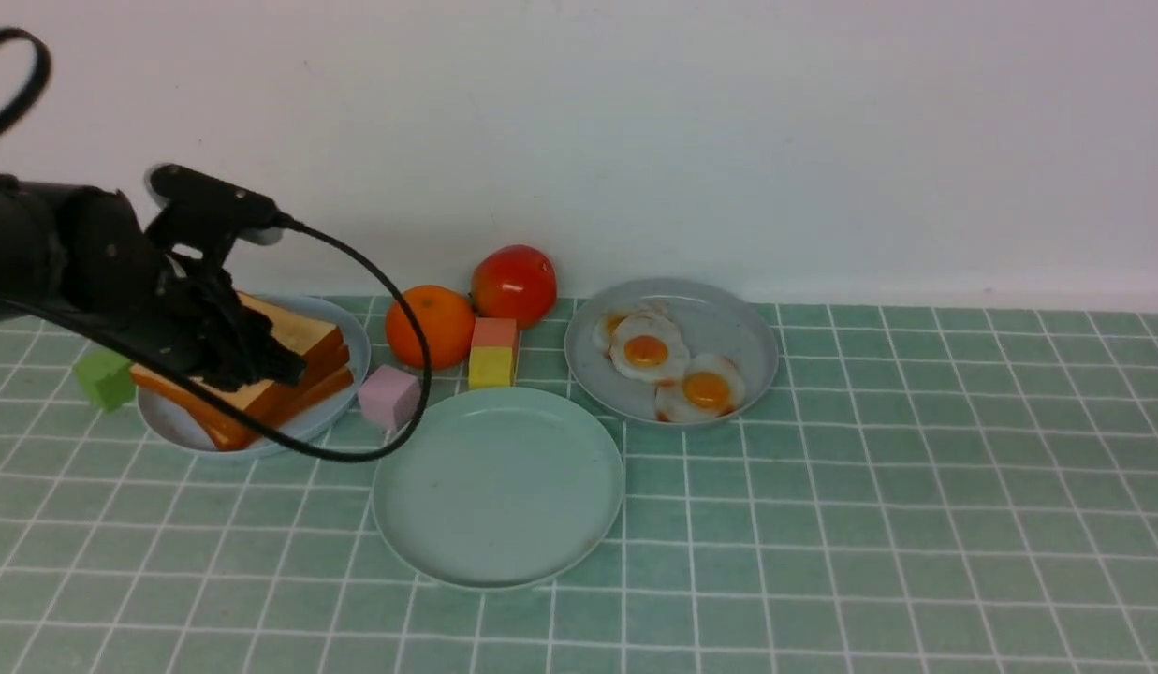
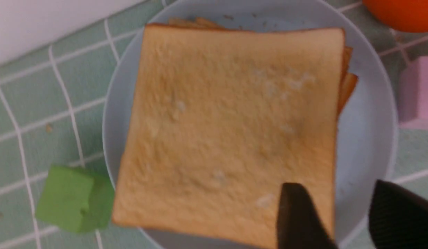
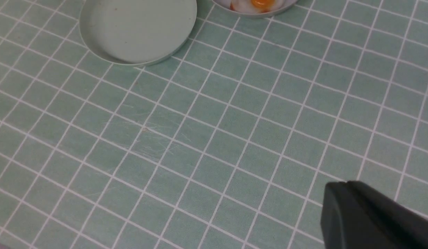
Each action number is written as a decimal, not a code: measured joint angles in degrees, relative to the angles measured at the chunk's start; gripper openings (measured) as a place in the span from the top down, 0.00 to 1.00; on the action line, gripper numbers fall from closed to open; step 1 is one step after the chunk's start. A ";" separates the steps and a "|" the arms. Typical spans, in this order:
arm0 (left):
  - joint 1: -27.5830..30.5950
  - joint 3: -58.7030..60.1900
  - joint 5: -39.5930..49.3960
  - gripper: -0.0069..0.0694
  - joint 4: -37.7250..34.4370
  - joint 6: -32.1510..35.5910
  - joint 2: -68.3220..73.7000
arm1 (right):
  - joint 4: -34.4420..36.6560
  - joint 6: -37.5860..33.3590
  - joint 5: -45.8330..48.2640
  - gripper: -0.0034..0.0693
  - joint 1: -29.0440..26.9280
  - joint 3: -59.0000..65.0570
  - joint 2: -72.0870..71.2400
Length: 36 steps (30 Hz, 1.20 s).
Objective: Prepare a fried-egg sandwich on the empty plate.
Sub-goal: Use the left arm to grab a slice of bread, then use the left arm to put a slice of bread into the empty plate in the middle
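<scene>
Toast beneath parted fingers, sandwich not yet begun

At far left, a green block [image 1: 103, 377] sits just beside the pale blue plate [image 1: 171, 426], where toast slices [image 2: 231, 131] lie stacked. The left gripper [image 2: 333, 186] is over them with its fingers well parted, one above the top slice, the other beyond its edge. Nothing looks clamped, though contact is too blurred to tell. Closing too low could pinch two slices or catch the rim; closing too high might let the bread slip.

Further right, the pink block [image 1: 388, 397] sits close to the mint-green plate [image 1: 499, 487], which is bare. A low carry could knock that block, and an off-centre release would leave bread hanging over the edge.

Beyond, fried eggs [image 1: 672, 360] lie on the grey plate [image 1: 728, 323], two of them overlapping, so a careless grip may drag both. The right gripper [image 3: 350, 185] is closed, with nothing visible in it; it would need opening before any egg pick.
</scene>
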 joint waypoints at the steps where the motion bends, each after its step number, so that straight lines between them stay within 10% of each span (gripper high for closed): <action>1: 0.00 0.00 -1.29 0.42 0.64 0.23 1.10 | 0.00 0.00 0.00 0.96 0.00 0.00 0.00; 8: 0.00 -0.02 -6.15 0.32 3.09 0.53 7.05 | 0.11 0.00 0.00 0.95 0.00 0.00 0.00; 28: -0.23 -0.50 1.53 0.77 2.15 -0.20 -0.46 | 3.44 0.00 0.80 0.94 0.00 0.00 0.00; 36: -14.99 2.75 9.20 0.80 -1.44 -1.80 -13.50 | 3.71 -2.40 0.85 0.94 0.00 0.00 0.00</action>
